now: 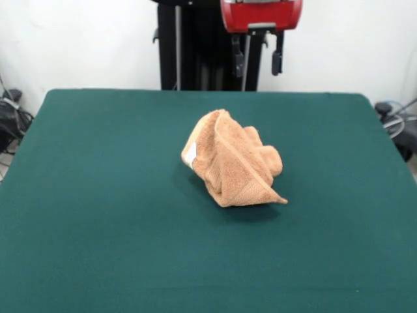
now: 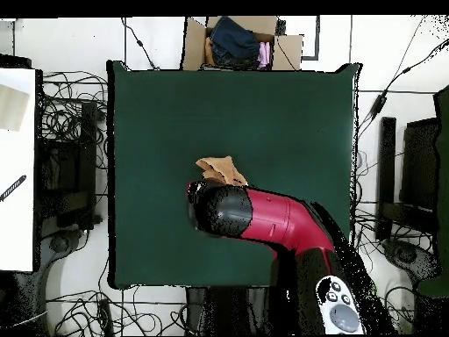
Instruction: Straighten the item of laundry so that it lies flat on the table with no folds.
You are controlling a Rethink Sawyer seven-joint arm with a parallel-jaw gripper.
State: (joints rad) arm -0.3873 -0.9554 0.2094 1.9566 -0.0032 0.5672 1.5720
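The light orange-tan towel (image 1: 231, 160) lies crumpled in a folded heap near the middle of the dark green table (image 1: 98, 195), with its small white tag (image 1: 190, 154) on the left side. My gripper (image 1: 257, 64) hangs high above the table's middle, roughly over the towel; its two black fingers (image 1: 238, 63) are apart and hold nothing. In the overhead view the red and black arm (image 2: 263, 218) covers most of the towel (image 2: 221, 168), so only one edge of it shows on the table (image 2: 289, 114), and the gripper itself is hidden under the arm.
The black pedestal (image 1: 195, 45) stands behind the table's far edge. A cardboard box (image 2: 241, 42) with clothes sits off the table's top edge in the overhead view. Cables and equipment (image 2: 70, 149) lie on the floor around the table.
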